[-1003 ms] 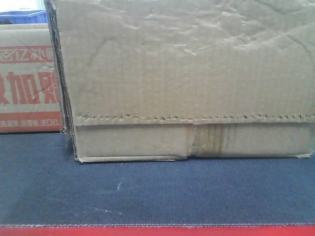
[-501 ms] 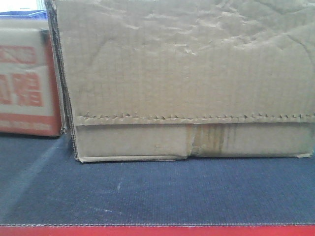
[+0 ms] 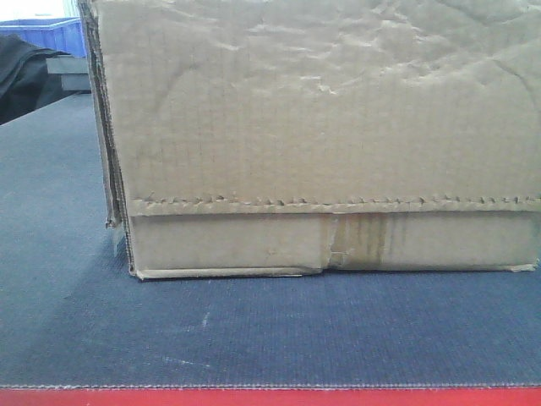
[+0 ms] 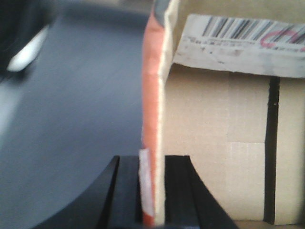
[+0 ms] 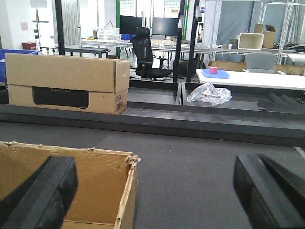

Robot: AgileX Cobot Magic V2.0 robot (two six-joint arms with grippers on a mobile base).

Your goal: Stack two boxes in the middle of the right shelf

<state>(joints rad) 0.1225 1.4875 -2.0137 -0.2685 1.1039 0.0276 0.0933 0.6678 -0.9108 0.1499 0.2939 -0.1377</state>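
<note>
A plain creased brown box (image 3: 321, 135) with a jagged flap seam fills the front view and rests on the dark grey table (image 3: 254, 338). My left gripper (image 4: 152, 191) is shut on the upright wall of a second box (image 4: 153, 95), which is orange-red outside and bare cardboard inside, with a barcode label (image 4: 238, 43). My right gripper (image 5: 155, 195) is open wide above an open-topped brown box (image 5: 86, 181). The torn right wall of that box stands between the fingers: the left finger (image 5: 38, 195) is over the inside, the right finger (image 5: 271, 195) over the table. The shelf is out of view.
A long carton (image 5: 66, 81) lies at the table's far left edge, and a crumpled plastic bag (image 5: 209, 93) lies beyond the table. A blue bin (image 3: 51, 34) and a black shape (image 3: 25, 76) show at the front view's upper left. The table's front rim is red.
The red-printed box beside the plain box has shifted left and left the front view, uncovering the table, a blue bin and a black shape. The plain box has not moved.
</note>
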